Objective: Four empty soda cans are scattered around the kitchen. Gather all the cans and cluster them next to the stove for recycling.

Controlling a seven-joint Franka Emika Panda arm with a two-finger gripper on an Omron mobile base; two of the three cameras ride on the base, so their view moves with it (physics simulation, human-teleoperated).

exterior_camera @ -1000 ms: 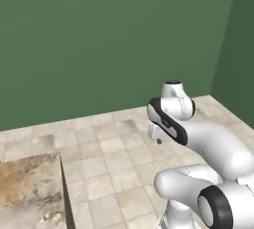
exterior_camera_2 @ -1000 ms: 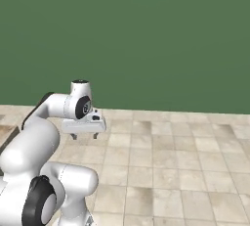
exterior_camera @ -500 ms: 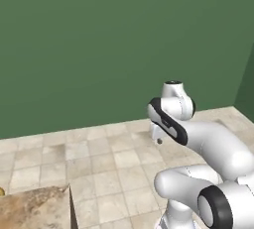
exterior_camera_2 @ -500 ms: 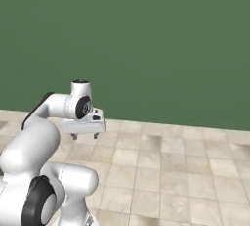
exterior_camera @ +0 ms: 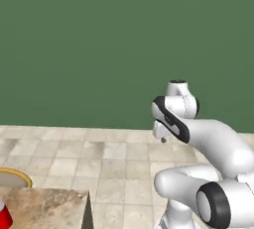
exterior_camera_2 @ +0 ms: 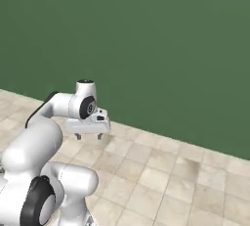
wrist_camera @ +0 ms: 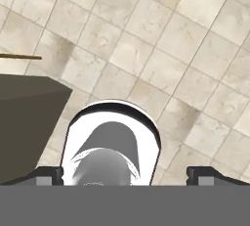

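Green wall (exterior_camera: pixel 99 39) stands behind everything, and beige floor tiles (exterior_camera_2: pixel 185 181) run up to it.

At the bottom left corner of the left base view, a bit of a red can (exterior_camera: pixel 4 216) pokes in. It sits on a tan stone counter (exterior_camera: pixel 49 208). Most of the can is cut off by the edge, so I cannot tell if it stands straight. Just past the counter there is a round tan thing with a yellow rim (exterior_camera: pixel 14 178); I cannot tell what it is.

The white arm is folded up in the air, over the floor and well apart from the can. Its gripper (exterior_camera_2: pixel 89 135) points down in the right base view, and the two little fingers stand far apart with nothing between them. In the hand view the finger tips (wrist_camera: pixel 210 175) sit at the far left and far right, spread wide. Below them are the floor tiles and a dark brown counter side (wrist_camera: pixel 24 122) on the left.
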